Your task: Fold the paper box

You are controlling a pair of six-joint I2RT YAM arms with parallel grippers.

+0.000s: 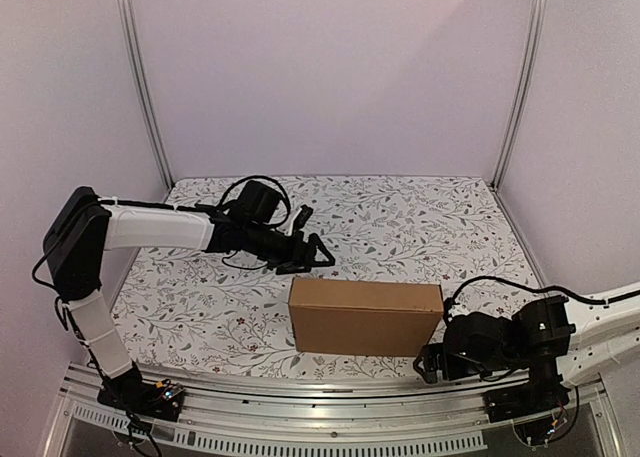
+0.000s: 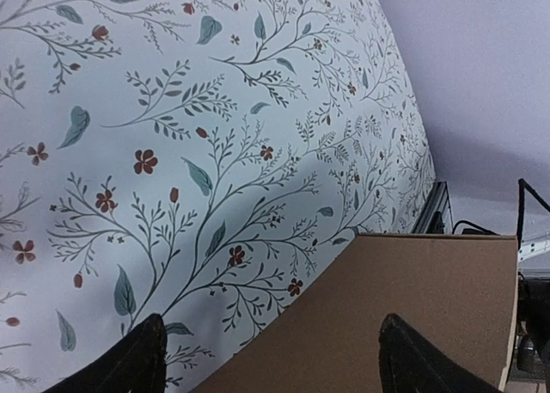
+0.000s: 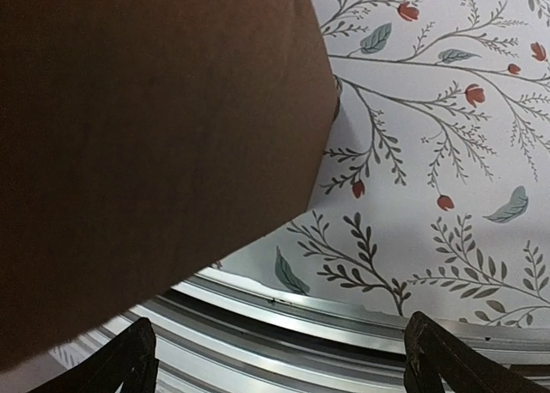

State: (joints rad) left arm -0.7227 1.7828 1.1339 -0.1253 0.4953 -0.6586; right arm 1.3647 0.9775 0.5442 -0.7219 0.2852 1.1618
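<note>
The paper box [image 1: 365,316] is a closed brown rectangular carton lying on the floral table near the front edge. It also shows in the left wrist view [image 2: 404,316] and in the right wrist view [image 3: 146,144]. My left gripper [image 1: 322,255] is open and empty, hovering just behind the box's far left corner. Its fingertips [image 2: 137,359] straddle the box's edge in the left wrist view. My right gripper [image 1: 428,362] is open and empty, low at the box's near right corner, beside it.
The floral tablecloth [image 1: 400,217] covers the table. A metal rail [image 1: 330,392] runs along the front edge, also in the right wrist view [image 3: 326,324]. Lilac walls and metal posts [image 1: 140,77] enclose the back and sides.
</note>
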